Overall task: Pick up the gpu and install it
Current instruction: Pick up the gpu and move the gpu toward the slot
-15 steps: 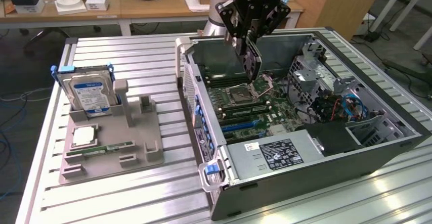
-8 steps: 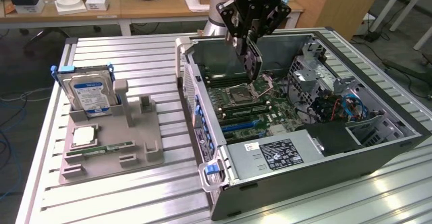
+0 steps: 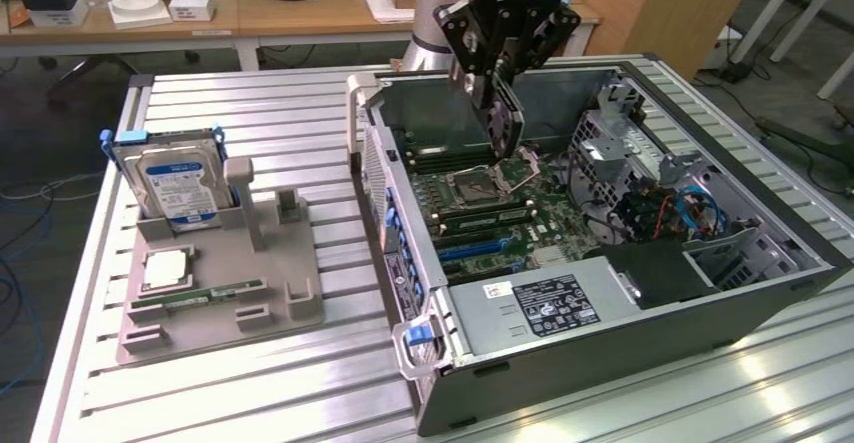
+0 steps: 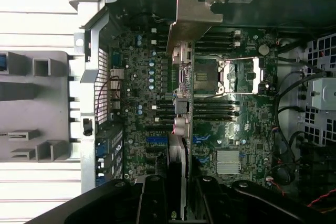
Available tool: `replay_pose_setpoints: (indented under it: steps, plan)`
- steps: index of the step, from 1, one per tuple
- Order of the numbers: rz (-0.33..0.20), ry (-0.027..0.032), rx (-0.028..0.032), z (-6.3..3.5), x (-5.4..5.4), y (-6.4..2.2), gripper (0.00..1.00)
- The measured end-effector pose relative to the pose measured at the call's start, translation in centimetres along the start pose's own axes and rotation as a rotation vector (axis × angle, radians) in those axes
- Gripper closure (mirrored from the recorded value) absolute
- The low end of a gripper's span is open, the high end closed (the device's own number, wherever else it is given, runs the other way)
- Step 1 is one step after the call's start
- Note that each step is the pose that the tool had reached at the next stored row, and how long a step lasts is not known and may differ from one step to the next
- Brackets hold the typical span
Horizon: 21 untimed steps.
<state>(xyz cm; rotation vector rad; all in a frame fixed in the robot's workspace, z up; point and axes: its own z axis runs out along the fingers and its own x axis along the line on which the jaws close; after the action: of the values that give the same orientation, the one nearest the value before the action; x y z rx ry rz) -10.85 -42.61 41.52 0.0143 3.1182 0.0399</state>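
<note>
since the gripper (image 3: 502, 71) is clamped on the upper edge of the gpu (image 3: 507, 123), the card hangs below it, long axis roughly level, bracket end out to one side, over the motherboard (image 3: 534, 213) inside the open case (image 3: 747, 298).

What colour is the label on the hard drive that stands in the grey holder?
The label is blue with white parts; the exterior view shows it best.
</note>
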Motion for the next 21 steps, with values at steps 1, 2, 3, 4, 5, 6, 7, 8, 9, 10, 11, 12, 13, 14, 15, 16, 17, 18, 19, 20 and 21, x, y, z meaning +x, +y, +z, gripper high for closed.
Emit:
replay_pose_setpoints:
  steps: [1, 2, 3, 4, 5, 6, 7, 8, 9, 10, 11, 12, 13, 14, 15, 16, 17, 18, 19, 20, 21]
  plan:
    - [0.0, 0.0, -0.0001, 0.0, 0.0, -0.01, 0.73]
    - [0.0, 0.0, -0.0001, 0.0, 0.0, -0.01, 0.73]
    - [0.0, 0.0, 0.0, 0.0, 0.0, -0.01, 0.73]
    - [0.0, 0.0001, 0.0, 0.0, -0.1, 0.0, 0.73]
    - [0.0, -0.0002, -0.0003, 0.03, -0.4, 0.01, 0.73]
    - [0.0, 0.0, -0.0002, 0.03, -0.6, 0.01, 0.73]
    - [0.0, 0.0, -0.0003, 0.03, -0.6, 0.01, 0.73]
    - [0.0, 0.0, -0.0004, 0.04, -0.6, 0.01, 0.73]
    - [0.0, 0.0, -0.0003, 0.04, -0.6, 0.01, 0.73]
    - [0.0, -0.0001, -0.0004, 0.04, -0.7, 0.01, 0.73]
    - [0.0, 0.0, -0.0005, 0.05, -0.9, 0.02, 0.73]
    - [0.0, -0.0001, -0.0005, 0.06, -1.1, 0.02, 0.73]
    - [0.0, -0.0001, -0.0005, 0.06, -1.1, 0.01, 0.73]
    - [0.0, 0.0, -0.0006, 0.06, -1.1, 0.01, 0.73]
    - [0.0, -0.0001, -0.0005, 0.06, -1.2, 0.01, 0.73]
    - [0.0, 0.0, -0.0005, 0.07, -1.5, 0.02, 0.73]
    - [0.0, 0.0, -0.0007, 0.09, -1.7, 0.02, 0.73]
    - [0.0, 0.0, -0.0006, 0.09, -1.7, 0.02, 0.73]
    - [0.0, 0.0, -0.0007, 0.1, -1.7, 0.02, 0.73]
    - [0.0, -0.0001, -0.0006, 0.1, -1.7, 0.02, 0.73]
    - [0.0, 0.0001, -0.0006, 0.1, -1.9, 0.02, 0.73]
